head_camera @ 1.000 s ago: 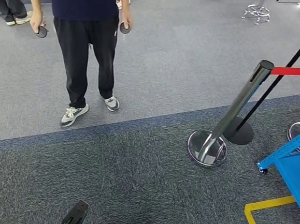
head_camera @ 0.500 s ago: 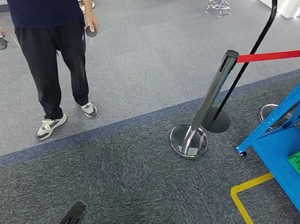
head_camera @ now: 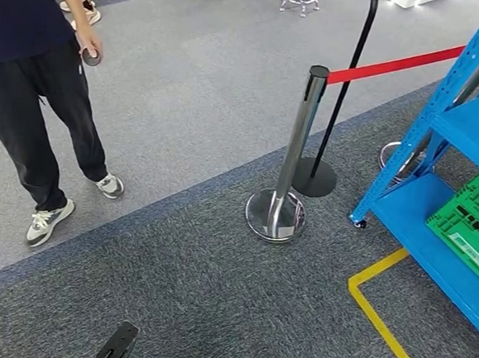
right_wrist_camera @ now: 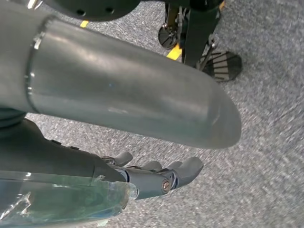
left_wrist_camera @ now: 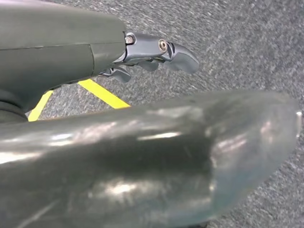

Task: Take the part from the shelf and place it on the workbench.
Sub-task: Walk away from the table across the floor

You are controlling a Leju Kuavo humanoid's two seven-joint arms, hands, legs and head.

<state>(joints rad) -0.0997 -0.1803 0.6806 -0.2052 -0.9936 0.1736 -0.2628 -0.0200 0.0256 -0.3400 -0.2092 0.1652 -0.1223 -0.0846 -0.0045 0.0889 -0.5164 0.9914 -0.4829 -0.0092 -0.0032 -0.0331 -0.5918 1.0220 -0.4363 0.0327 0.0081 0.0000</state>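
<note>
The grey carpet floor (head_camera: 203, 292) takes up most of the room, a paler strip lying beyond a darker one. Ahead and to the right of both hanging arms stands the blue shelf (head_camera: 460, 122), its slanted upright running up and away, its lowest deck sitting just above the carpet. On that bottom deck lies a green crate (head_camera: 472, 222), flat, its long axis running along the deck, nearer and to the right; whether it is the part or only carries it I cannot tell, and I can read no label or writing on it. A yellow floor line (head_camera: 379, 319) makes a corner on the carpet in front of the shelf.

Left of the shelf a chrome stanchion post (head_camera: 296, 142) stands on its round base, a red belt (head_camera: 389, 66) stretching from its top toward the shelf. Just behind it is a black pole on a dark disc base (head_camera: 315, 177). Far over on the left a person (head_camera: 37, 88) in dark trousers and grey trainers stands on the paler carpet, holding a small round controller (head_camera: 91, 56).

The left robot hand (left_wrist_camera: 154, 57) hangs over the carpet, fingers loosely apart, holding nothing. The right robot hand (right_wrist_camera: 157, 175) hangs the same way, fingers spread and free.
</note>
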